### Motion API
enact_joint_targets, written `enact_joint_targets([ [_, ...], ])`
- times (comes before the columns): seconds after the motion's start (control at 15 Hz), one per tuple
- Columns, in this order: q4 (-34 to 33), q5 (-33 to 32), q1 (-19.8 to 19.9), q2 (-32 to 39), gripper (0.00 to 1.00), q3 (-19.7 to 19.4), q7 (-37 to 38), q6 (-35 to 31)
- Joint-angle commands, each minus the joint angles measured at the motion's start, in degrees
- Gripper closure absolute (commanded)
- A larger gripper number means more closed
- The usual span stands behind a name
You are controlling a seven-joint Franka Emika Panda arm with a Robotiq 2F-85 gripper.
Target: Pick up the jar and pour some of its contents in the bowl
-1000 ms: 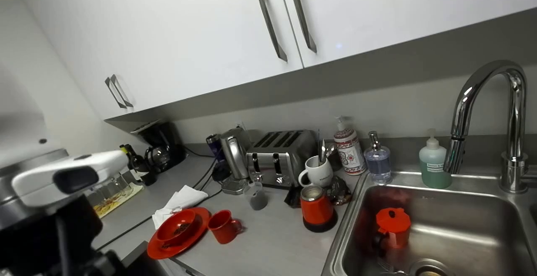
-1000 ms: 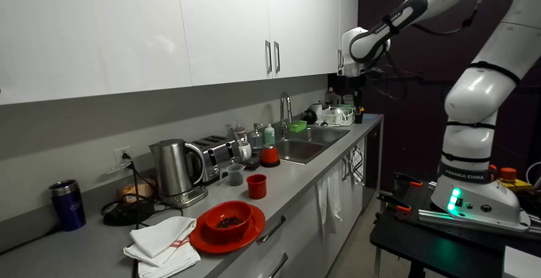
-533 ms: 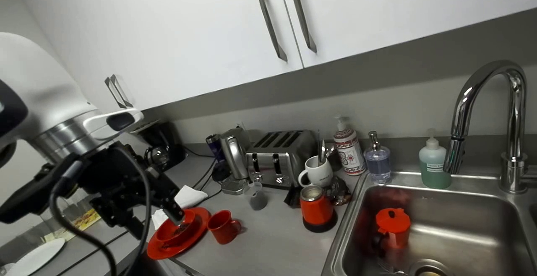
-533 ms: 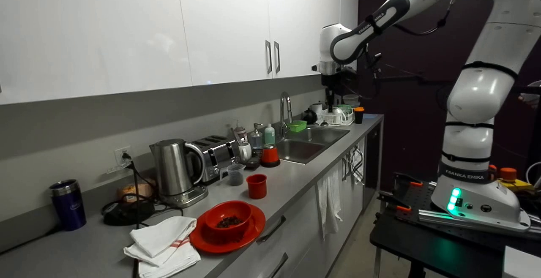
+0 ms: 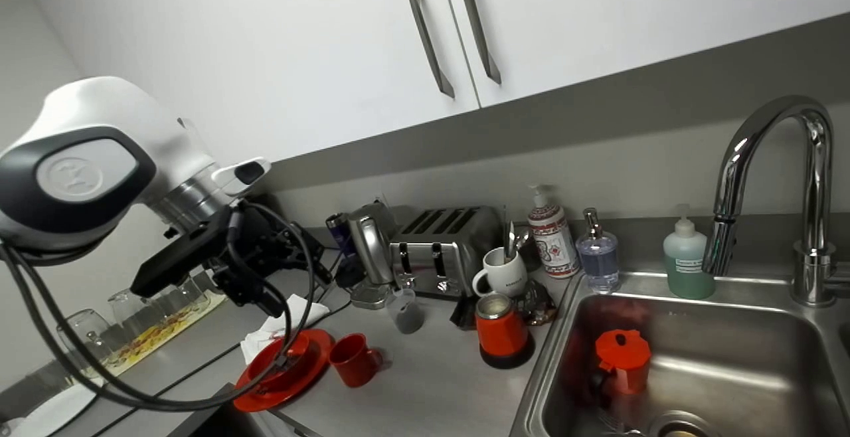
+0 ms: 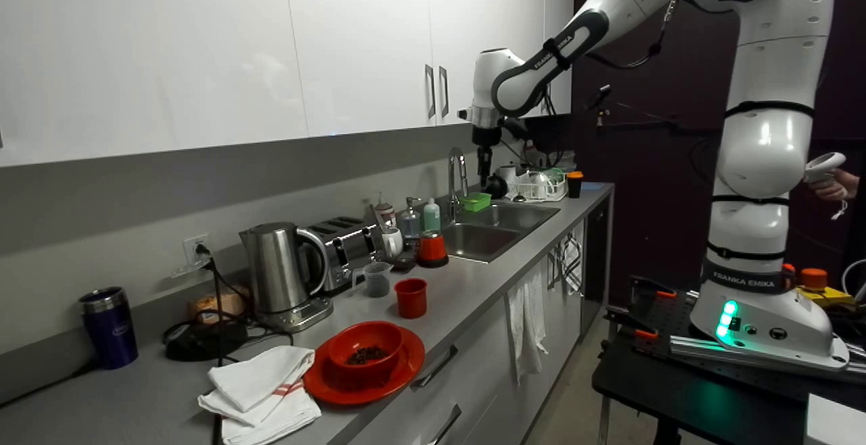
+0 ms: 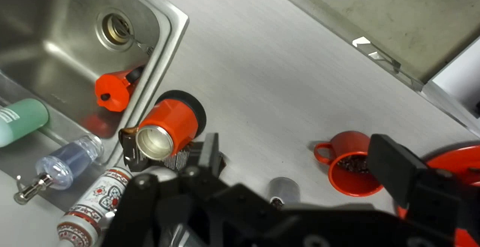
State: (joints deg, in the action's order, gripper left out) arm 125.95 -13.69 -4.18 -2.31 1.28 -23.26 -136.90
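Jar (image 7: 289,187) stands upright on the smooth grey desk (image 7: 255,82), well below the jaws, which are parted; wrist view shows it between them. Form: short cylinder, greyish, see-through; contents (image 7: 276,203) dark, granular.

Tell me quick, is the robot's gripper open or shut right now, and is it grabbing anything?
Gripper: open, holding nothing.
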Motion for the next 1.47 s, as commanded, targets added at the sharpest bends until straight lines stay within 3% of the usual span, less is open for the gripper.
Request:
enact_joint_targets([
  [0.0, -7.3, 3.8, -0.3, 7.5, 0.0, 1.5, -3.2, -2.2],
  [0.47, -19.2, 9.6, 0.6, 19.2, 0.0, 5.4, -7.8, -2.0],
  [0.73, -25.4, 8.9, 0.8, 26.3, 0.0, 6.5, -7.6, -2.9],
  [1.4, -31.2, 9.8, 3.7, 38.0, 0.0, 11.3, -7.5, -19.5],
])
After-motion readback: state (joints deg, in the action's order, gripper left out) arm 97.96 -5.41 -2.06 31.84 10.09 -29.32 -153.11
